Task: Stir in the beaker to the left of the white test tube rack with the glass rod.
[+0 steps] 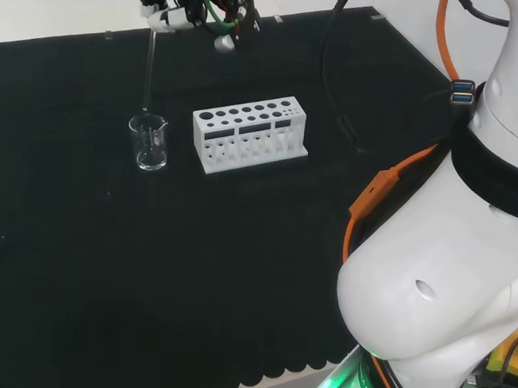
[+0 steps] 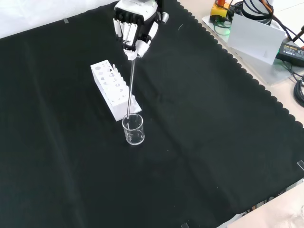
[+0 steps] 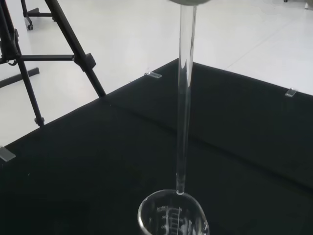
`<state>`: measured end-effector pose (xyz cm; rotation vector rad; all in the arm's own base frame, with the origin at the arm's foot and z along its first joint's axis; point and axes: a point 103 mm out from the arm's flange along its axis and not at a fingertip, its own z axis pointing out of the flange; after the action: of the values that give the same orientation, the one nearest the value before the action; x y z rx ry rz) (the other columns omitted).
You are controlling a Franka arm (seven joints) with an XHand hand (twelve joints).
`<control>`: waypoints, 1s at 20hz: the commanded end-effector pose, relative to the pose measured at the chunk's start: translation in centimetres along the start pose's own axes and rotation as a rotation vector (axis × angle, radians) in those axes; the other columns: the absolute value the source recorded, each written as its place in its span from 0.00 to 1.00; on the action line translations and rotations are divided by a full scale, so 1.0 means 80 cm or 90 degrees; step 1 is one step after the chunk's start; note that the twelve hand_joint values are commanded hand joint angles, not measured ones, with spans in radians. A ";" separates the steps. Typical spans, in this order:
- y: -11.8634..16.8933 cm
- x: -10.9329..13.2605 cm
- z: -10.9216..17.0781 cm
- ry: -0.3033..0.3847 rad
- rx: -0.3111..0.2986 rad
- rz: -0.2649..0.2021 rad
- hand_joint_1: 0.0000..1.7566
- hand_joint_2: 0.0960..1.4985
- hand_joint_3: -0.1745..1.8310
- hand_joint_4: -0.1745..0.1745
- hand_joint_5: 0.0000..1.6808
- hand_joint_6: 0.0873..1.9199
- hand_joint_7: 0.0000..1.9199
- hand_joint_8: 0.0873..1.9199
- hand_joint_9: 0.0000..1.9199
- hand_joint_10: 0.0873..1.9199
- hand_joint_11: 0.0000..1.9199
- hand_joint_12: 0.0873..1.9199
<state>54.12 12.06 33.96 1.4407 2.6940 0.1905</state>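
Observation:
A small clear glass beaker (image 1: pixel 149 142) stands on the black cloth, left of the white test tube rack (image 1: pixel 249 133) in the head view. In the front view the beaker (image 2: pixel 133 129) sits just in front of the rack (image 2: pixel 113 88). The hand (image 2: pixel 135 26) hangs above them with its fingers curled round the top of a long glass rod (image 2: pixel 131 84). The rod (image 1: pixel 149 67) hangs nearly upright. In the wrist view the rod (image 3: pixel 184 98) ends right at the rim of the beaker (image 3: pixel 172 218), its tip at the mouth's far edge.
Cables and a white box (image 2: pixel 254 35) lie beyond the cloth's scalloped edge at the front view's upper right. The arm's white links (image 1: pixel 451 256) fill the head view's right. A black tripod (image 3: pixel 58 44) stands on the floor behind the bench.

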 end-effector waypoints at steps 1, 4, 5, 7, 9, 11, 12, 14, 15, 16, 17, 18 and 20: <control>-0.004 0.005 0.006 0.003 0.007 -0.006 0.71 0.70 0.00 0.00 0.75 0.27 0.78 0.33 0.97 0.23 0.90 0.34; -0.007 0.007 0.012 0.007 0.010 -0.009 0.70 0.70 0.00 0.00 0.75 0.27 0.84 0.36 0.98 0.22 0.90 0.34; -0.008 0.007 0.015 0.009 0.012 -0.010 0.70 0.70 0.00 0.00 0.75 0.27 0.84 0.37 0.98 0.22 0.90 0.34; -0.008 0.007 0.020 0.011 0.016 -0.010 0.70 0.70 0.00 0.00 0.75 0.27 0.84 0.37 0.98 0.22 0.90 0.34; -0.010 0.005 0.025 0.013 0.020 -0.010 0.69 0.70 0.00 0.00 0.75 0.27 0.84 0.37 0.98 0.22 0.90 0.34; -0.011 0.002 0.029 0.015 0.025 -0.009 0.69 0.70 0.00 0.00 0.75 0.27 0.84 0.37 0.98 0.22 0.90 0.34; -0.011 0.001 0.031 0.015 0.026 -0.008 0.69 0.70 0.00 0.00 0.75 0.27 0.84 0.37 0.98 0.22 0.90 0.34; -0.013 -0.003 0.037 0.016 0.029 -0.008 0.69 0.70 0.00 0.00 0.75 0.27 0.84 0.37 0.98 0.22 0.90 0.34; -0.013 -0.004 0.039 0.017 0.031 -0.009 0.69 0.70 0.00 0.00 0.75 0.27 0.84 0.37 0.98 0.22 0.90 0.34; -0.014 -0.006 0.042 0.018 0.035 -0.010 0.69 0.70 0.00 0.00 0.75 0.27 0.84 0.37 0.98 0.22 0.90 0.34; -0.015 -0.007 0.044 0.018 0.038 -0.010 0.69 0.70 0.00 0.00 0.75 0.27 0.84 0.37 0.98 0.22 0.90 0.34; -0.015 -0.008 0.046 0.020 0.041 -0.010 0.69 0.70 0.00 0.00 0.75 0.27 0.84 0.37 0.98 0.22 0.90 0.34; -0.017 -0.012 0.050 0.022 0.046 -0.011 0.69 0.70 0.00 0.00 0.75 0.27 0.84 0.37 0.98 0.22 0.90 0.34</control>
<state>53.85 11.31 30.44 1.4495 2.7504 0.1375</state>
